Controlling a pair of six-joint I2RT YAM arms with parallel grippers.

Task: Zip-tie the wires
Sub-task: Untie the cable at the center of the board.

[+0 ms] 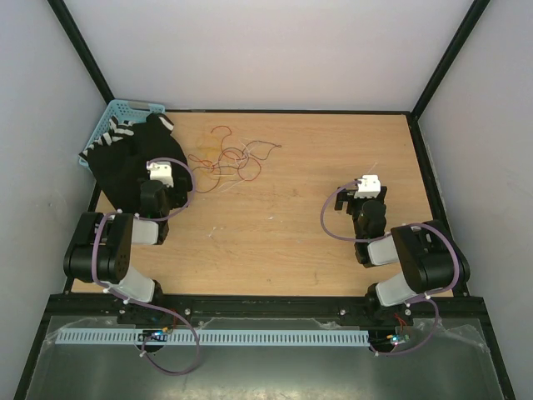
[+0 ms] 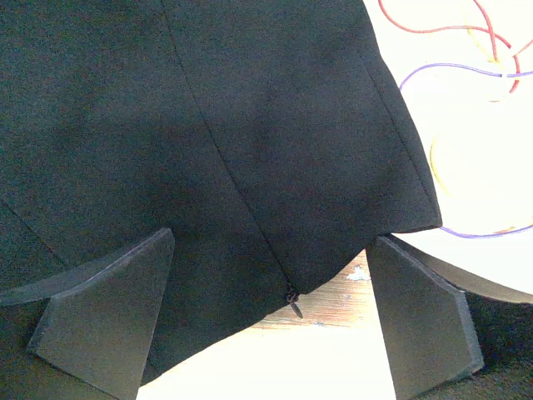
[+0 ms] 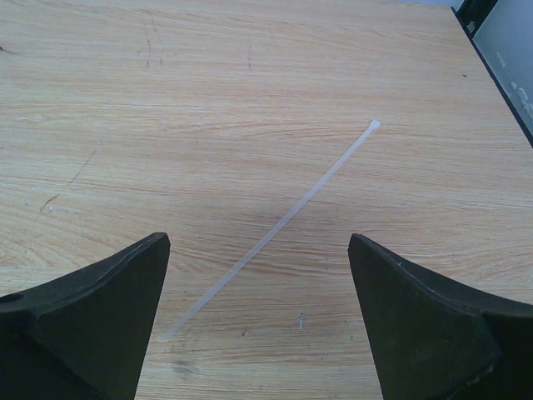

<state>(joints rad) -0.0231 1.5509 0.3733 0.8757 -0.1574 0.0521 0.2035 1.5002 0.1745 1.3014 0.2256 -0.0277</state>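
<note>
The wires (image 1: 231, 158) lie in a loose red, dark and whitish tangle on the wooden table (image 1: 275, 225), toward the back left. In the left wrist view, red, purple and yellowish strands of the wires (image 2: 466, 58) show at the upper right. My left gripper (image 1: 164, 158) stands open just left of the tangle, over a black zippered fabric (image 2: 250, 125); nothing is pinched between the jaws of the left gripper (image 2: 271, 250). A thin translucent zip tie (image 3: 271, 229) lies flat and diagonal on the wood. My right gripper (image 3: 260, 242) hovers open above it, in the right half of the table, where the top view shows the right gripper (image 1: 369, 177).
The black fabric (image 1: 133, 158) drapes over a blue basket (image 1: 117, 112) at the back left corner. Its zipper pull (image 2: 293, 305) hangs at the hem. Black frame posts and white walls close in the table. A white slotted strip (image 1: 250, 337) runs along the near edge.
</note>
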